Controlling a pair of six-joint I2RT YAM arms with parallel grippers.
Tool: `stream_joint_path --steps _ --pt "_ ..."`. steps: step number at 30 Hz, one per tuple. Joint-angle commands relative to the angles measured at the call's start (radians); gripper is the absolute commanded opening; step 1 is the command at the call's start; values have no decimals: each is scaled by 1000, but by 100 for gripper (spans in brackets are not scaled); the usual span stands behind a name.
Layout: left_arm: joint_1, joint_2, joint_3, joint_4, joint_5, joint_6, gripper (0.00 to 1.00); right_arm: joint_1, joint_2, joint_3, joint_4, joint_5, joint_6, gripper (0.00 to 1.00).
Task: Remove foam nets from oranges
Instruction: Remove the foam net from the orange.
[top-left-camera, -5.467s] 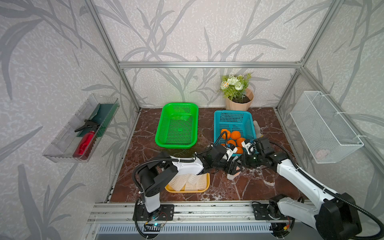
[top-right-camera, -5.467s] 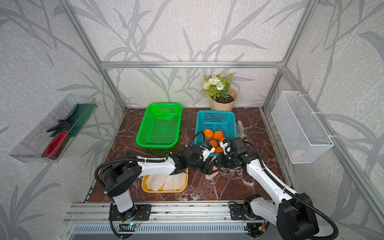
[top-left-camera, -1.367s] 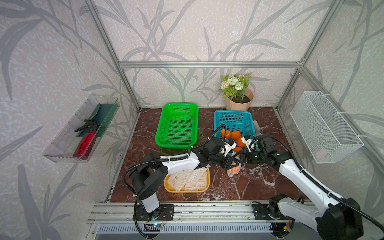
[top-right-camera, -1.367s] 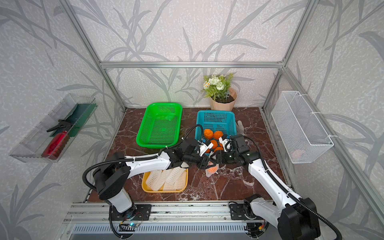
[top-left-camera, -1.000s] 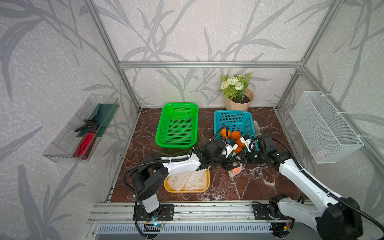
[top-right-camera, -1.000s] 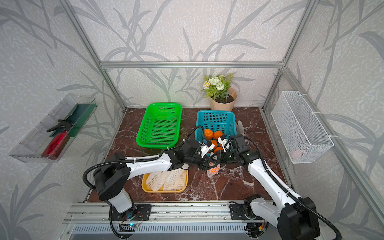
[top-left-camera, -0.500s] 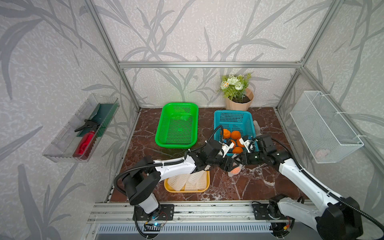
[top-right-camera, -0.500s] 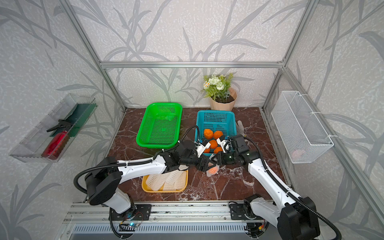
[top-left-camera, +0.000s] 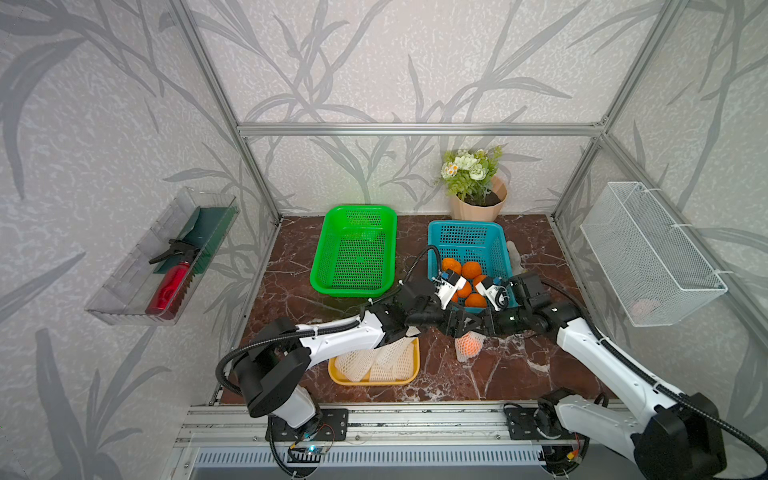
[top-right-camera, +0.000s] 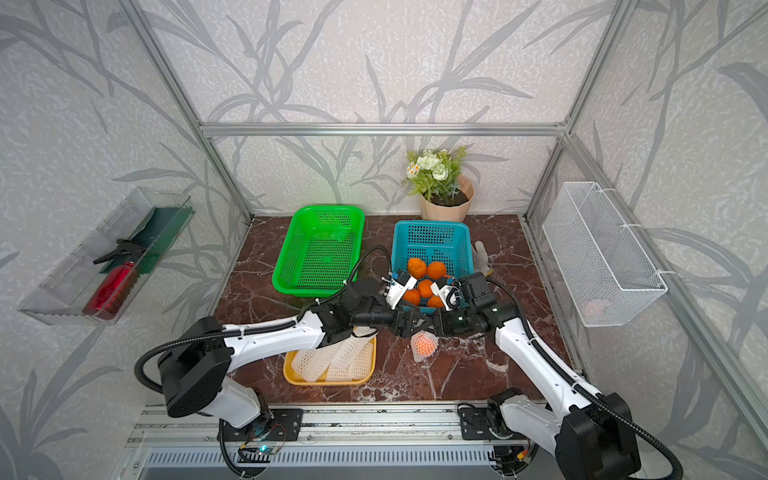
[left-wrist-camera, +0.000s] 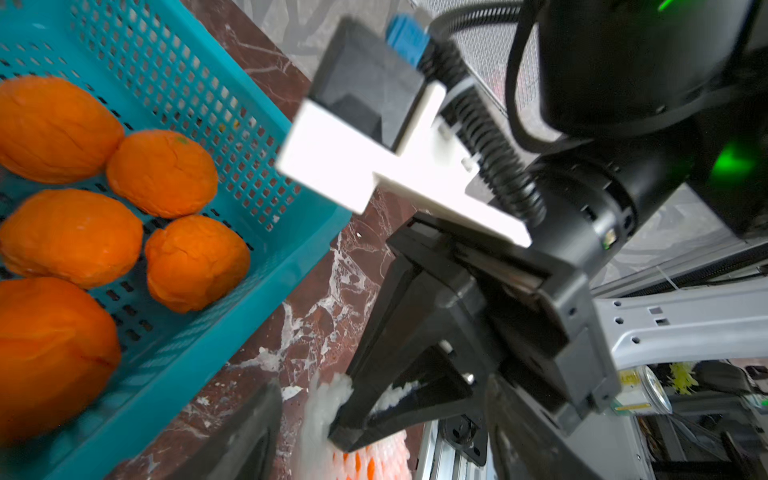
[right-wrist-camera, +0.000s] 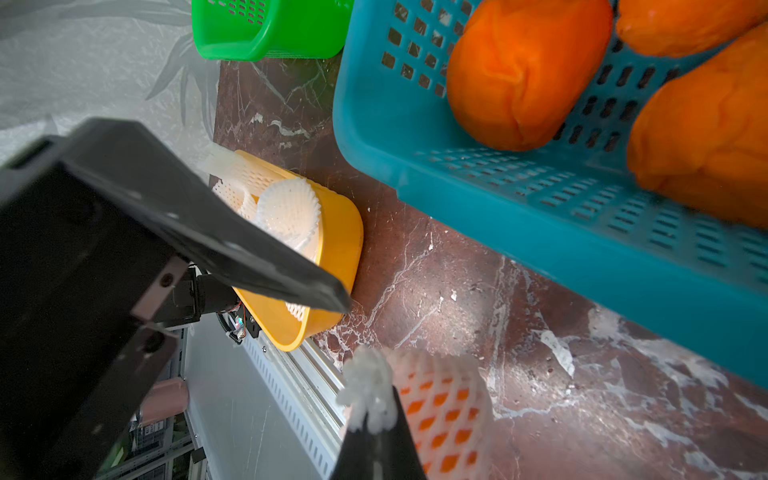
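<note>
1. Here, in both top views, my two black-tipped arms meet nose to nose low over the dark marble table (top-left-camera: 511, 374), just in front of the blue basket (top-left-camera: 461, 225).
2. The right gripper (top-left-camera: 482, 328) is clamped fully closed. It pinches the bunched white end of a foam net (right-wrist-camera: 368, 386).
3. That net is wrapped around one orange (right-wrist-camera: 446, 415), whose skin shows through the diamond holes.
4. This wrapped fruit lies just below the two gripper tips, on the side towards the front rail. I cannot tell whether it rests on the table or hangs from the pinch.
5. The sleeve's long axis runs from the pinched tuft down and away from the right gripper, with the fruit filling the far part.
6. The left gripper (top-left-camera: 451, 322) has its jaws spread wide and holds nothing. In the left wrist view its fingers stand on either side of the right gripper's tip and the tuft, so it is the free hand and right beside the work.
7. Six bare oranges (top-left-camera: 471, 270) sit in the blue basket. The empty nets (top-left-camera: 374, 359) lie in the yellow tray (top-left-camera: 374, 381).
8. My reading is that the left gripper must drop lower along the sleeve to steady the fruit while the right pulls the net off.
</note>
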Motion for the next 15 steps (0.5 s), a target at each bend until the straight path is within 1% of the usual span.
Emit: stream_joint_path --steps 1,9,15 --pt "-9 14 -17 47 50 43 74 3 -31 -5 1 -29 -35 0" --pt "-18 26 3 -49 60 146 73 3 -49 -9 -11 -50 -68 0" --pt "-23 44 18 -91 69 188 67 4 -37 -2 -12 -64 -80 0"
